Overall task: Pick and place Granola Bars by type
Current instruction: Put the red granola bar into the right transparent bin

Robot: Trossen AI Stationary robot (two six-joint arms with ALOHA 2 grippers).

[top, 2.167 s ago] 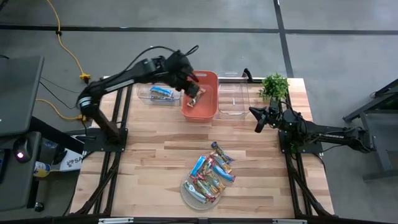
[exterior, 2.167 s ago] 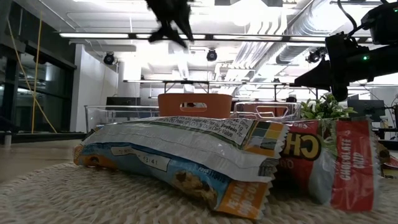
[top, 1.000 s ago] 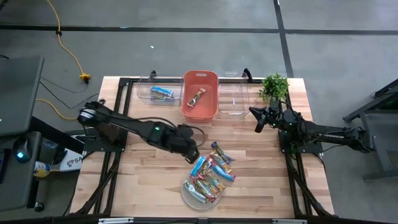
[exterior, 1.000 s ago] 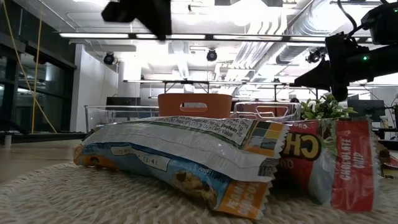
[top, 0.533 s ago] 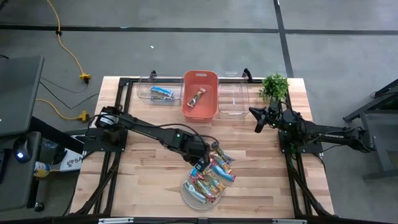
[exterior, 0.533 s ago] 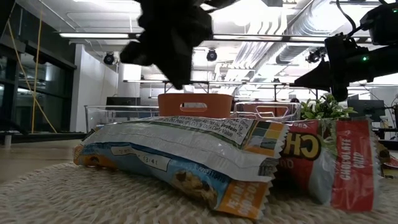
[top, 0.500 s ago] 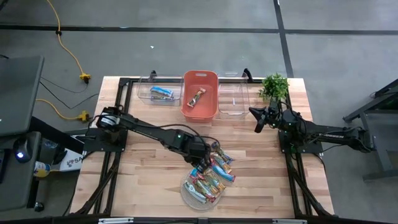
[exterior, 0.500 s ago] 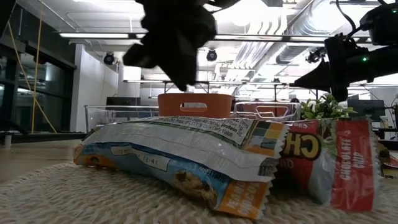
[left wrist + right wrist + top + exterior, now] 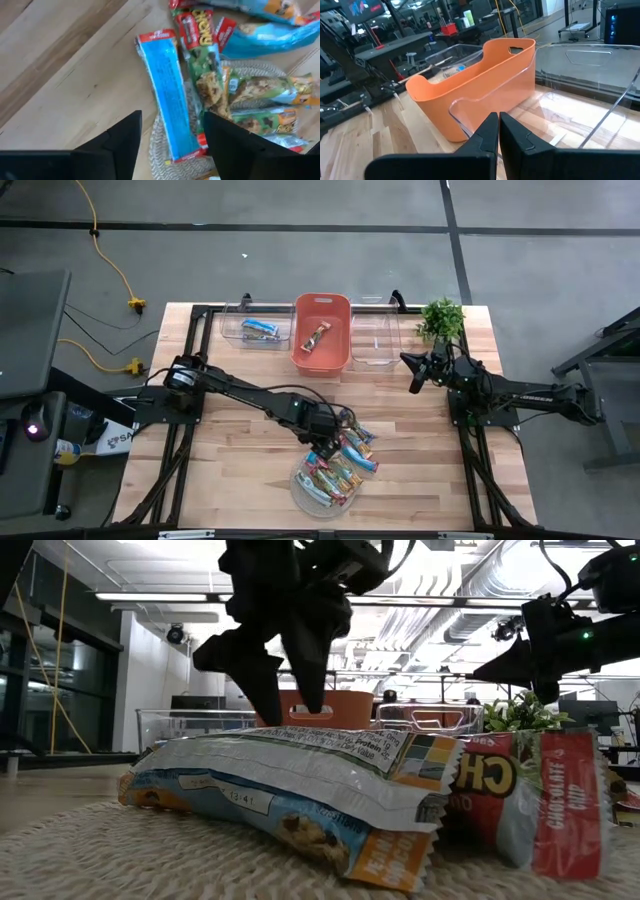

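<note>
Overhead lights and ductwork are glowing behind the wooden counter (image 9: 240, 410) in the low view. On the counter, a round woven mat (image 9: 300, 486) is carrying a heap of granola bars (image 9: 338, 465), and the left gripper (image 9: 320, 450) is hanging right over the heap's edge, its jaws standing apart with nothing between them. Directly between and just beyond the jaws in the left wrist view, a blue bar (image 9: 169, 97) is lying flat, one end on bare wood and the other end on the mat's rim. Just beside it, on the heap side, a red-and-green bar (image 9: 205, 50) is touching its long edge, and further bars with tan and orange printing (image 9: 260, 90) are overlapping beyond that. In the low view a pale wrapper with a blue underside (image 9: 300, 780) is lying on the mat below the dark fingers (image 9: 250, 665).

Well away from the left jaws, along the counter's far edge, three bins are sitting side by side: a clear bin (image 9: 252, 330) holding a blue bar (image 9: 261, 329) and another beside it, an orange bin (image 9: 322, 332) holding one brown bar (image 9: 317, 337), and another clear bin (image 9: 376, 340). The right gripper (image 9: 412, 370) is waiting just beside that last bin, near a small green plant (image 9: 441, 316), its jaws pressed together.
</note>
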